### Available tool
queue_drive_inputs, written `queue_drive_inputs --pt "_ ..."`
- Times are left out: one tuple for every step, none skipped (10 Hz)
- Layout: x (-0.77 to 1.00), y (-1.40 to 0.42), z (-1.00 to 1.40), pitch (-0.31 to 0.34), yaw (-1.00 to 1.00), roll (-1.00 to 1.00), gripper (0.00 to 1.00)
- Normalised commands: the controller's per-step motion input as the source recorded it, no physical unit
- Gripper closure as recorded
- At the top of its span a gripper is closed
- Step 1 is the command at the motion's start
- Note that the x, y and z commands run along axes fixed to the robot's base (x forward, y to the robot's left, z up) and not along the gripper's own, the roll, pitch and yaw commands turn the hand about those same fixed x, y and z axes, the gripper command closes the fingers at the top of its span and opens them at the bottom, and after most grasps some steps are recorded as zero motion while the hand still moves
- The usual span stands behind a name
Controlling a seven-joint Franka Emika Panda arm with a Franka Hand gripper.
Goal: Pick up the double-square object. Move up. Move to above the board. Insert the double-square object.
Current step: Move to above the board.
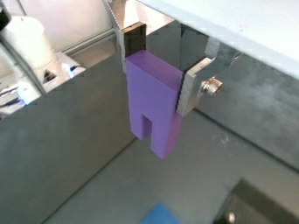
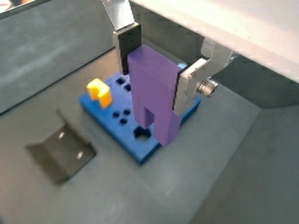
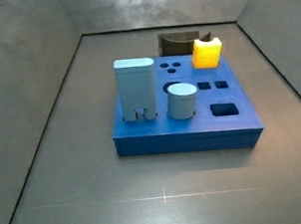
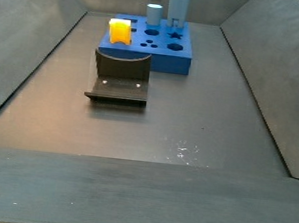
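You see the gripper [image 2: 160, 59] only in the wrist views; its body is cut off by the picture edge, and both side views miss it entirely. The double-square object [image 2: 155, 98] hides part of the board [image 2: 117, 131] behind it in a wrist view, so you cannot tell which holes lie under its prongs. In a wrist view only a blue corner of the board [image 1: 162, 215] shows at the edge. In a side view the blue board covers most of the fixture [image 3: 178, 43]. In a side view the board's [image 4: 171, 62] holes are large enough to tell apart.
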Motion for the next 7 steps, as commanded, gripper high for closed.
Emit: queue_drive_inputs --pt "0.49 -1.00 -0.01 0.030 0.01 -0.01 1.00" --pt "0.50 -1.00 -0.02 0.029 0.01 -0.01 1.00" --pt "0.52 -1.00 -0.02 0.032 0.01 0.00 1.00" --pt "0.52 -1.00 -0.01 0.033 0.01 -0.02 1.00" --pt "0.54 -1.00 -0.02 0.033 0.01 0.02 1.00" --pt "0.57 -1.00 -0.02 0.042 0.01 0.02 1.00" --pt "0.44 -0.70 0.00 0.049 0.01 0.03 1.00"
